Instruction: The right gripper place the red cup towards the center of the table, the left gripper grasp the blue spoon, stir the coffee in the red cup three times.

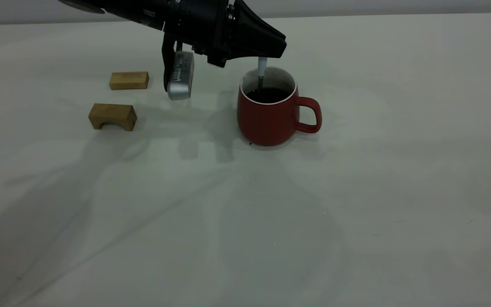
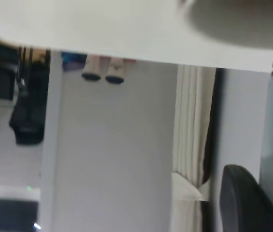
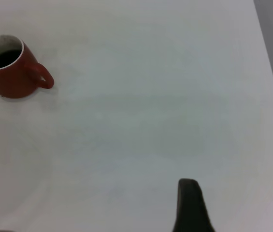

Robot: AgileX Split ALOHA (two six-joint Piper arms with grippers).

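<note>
My black left gripper (image 1: pixel 267 53), clamped on the slim pale-blue spoon (image 1: pixel 261 70) just above the squat red cup (image 1: pixel 269 111), holds its stiff, light, likely slippery handle with the spoon's lower end in the dark coffee (image 1: pixel 269 94), so I judge a pinch high on the handle best.

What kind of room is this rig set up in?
Probably a lab or office test room: a bare white table holding only the red cup and two wooden blocks, plus a curtain and plain wall behind.
</note>
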